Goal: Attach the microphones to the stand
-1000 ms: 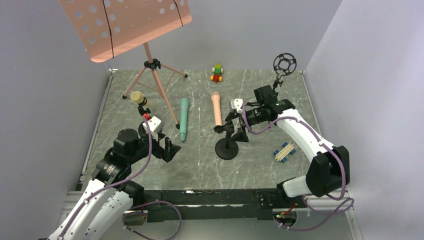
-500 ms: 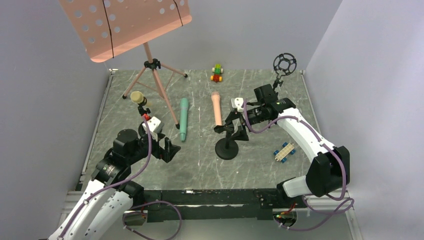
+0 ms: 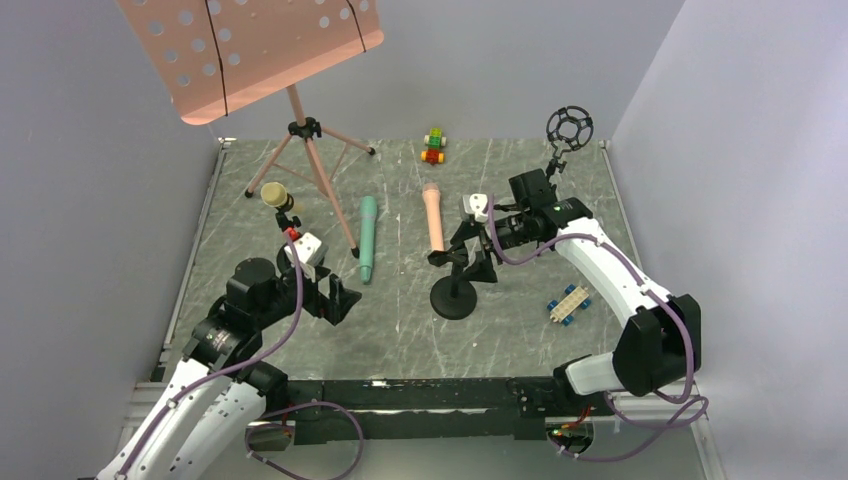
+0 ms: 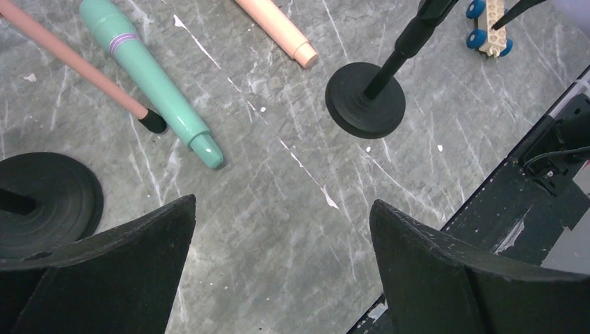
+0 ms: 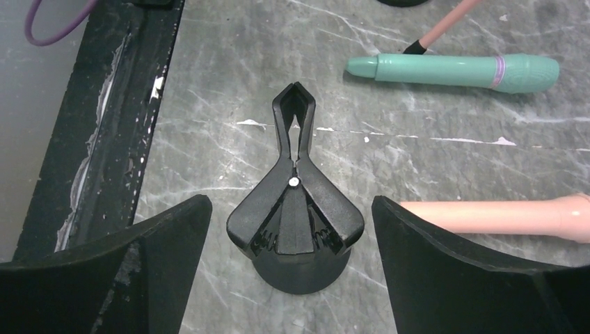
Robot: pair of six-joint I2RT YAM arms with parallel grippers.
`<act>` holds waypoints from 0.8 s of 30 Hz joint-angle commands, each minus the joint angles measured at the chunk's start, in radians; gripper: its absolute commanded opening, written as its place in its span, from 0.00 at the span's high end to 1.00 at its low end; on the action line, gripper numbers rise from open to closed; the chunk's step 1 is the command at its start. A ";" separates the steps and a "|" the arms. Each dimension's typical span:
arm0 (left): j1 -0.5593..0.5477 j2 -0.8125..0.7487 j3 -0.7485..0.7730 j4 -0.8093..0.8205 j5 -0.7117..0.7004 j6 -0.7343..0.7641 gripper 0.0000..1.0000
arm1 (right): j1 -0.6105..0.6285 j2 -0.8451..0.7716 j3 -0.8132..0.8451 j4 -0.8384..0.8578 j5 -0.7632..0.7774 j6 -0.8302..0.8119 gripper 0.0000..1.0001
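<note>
Right gripper [image 5: 289, 203]: fingers spread, straddling clip [image 5: 293, 182] of stand [image 3: 455, 298], not touching.
Left gripper [image 4: 282, 202]: released, nothing between.
Green microphone [image 3: 367, 237], pink microphone [image 3: 433, 218]: flat on table [image 3: 400, 330].

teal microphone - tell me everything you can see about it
The teal microphone is a slim handheld of glossy plastic, lying flat on the grey marbled table, not attached to any stand. Its rounded head points toward the far edge, with a lilac band just behind it. The body tapers to a stepped narrow tail pointing toward the arms. The black rubber foot of a pink tripod leg sits right beside the tail end; whether they touch is unclear. The pink microphone lies apart, to its right.
</note>
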 commanded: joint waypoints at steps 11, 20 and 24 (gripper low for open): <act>0.000 0.498 0.327 0.023 -0.164 -0.137 0.01 | -0.074 -0.113 -0.146 0.241 -0.055 0.120 0.00; 0.001 0.962 0.667 -0.067 -0.219 -0.112 0.01 | -0.208 -0.170 -0.230 0.291 -0.122 0.141 0.00; 0.007 1.125 0.830 -0.139 -0.238 -0.097 0.01 | -0.223 -0.196 -0.257 0.316 -0.120 0.149 0.00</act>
